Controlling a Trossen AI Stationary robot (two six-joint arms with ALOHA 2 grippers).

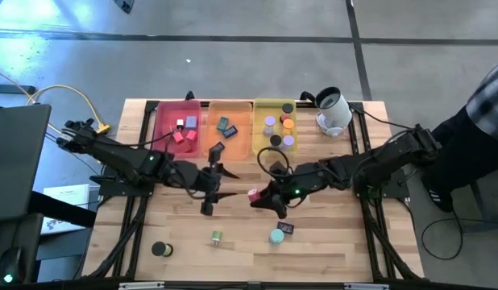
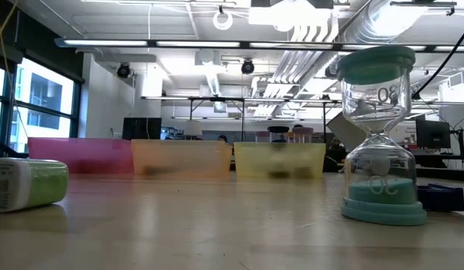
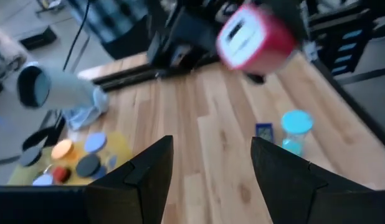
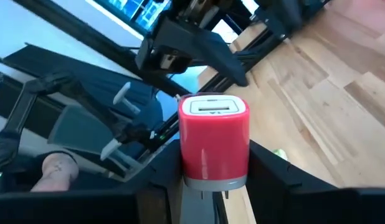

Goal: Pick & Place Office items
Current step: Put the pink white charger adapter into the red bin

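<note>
Wooden table [image 1: 329, 242], both arms reaching in toward the middle from opposite sides. Left arm [image 1: 120, 157] comes from the left edge, stretched high above the table, its wrist angled toward the centre. Left gripper [image 1: 214, 184] sits just left of centre, fingers [image 3: 142, 171] spread apart with nothing between them. Right arm [image 1: 378, 165] comes from the right edge, elbow bent, forearm pointing left. Right gripper [image 1: 261, 196] is at table centre, fingers pinching a red charger cube [image 4: 214, 140] by its sides, cube lifted off the table, facing the left gripper and close to it.

Far edge, left to right: pink tray [image 1: 162, 129] with red cubes and other small pieces, orange tray [image 1: 237, 113] with dark blue pieces, yellow tray [image 1: 261, 133] with purple, orange and black cylinders. White device [image 1: 334, 113] right of the yellow tray.

Near side loose items: teal sand timer [image 2: 382, 135] standing upright, dark blue rectangle [image 1: 286, 228] just beside it, green charger cube lying on its side, black cylinder [image 1: 159, 249] near the left corner.

Person [image 1: 483, 121] at the far right edge.
</note>
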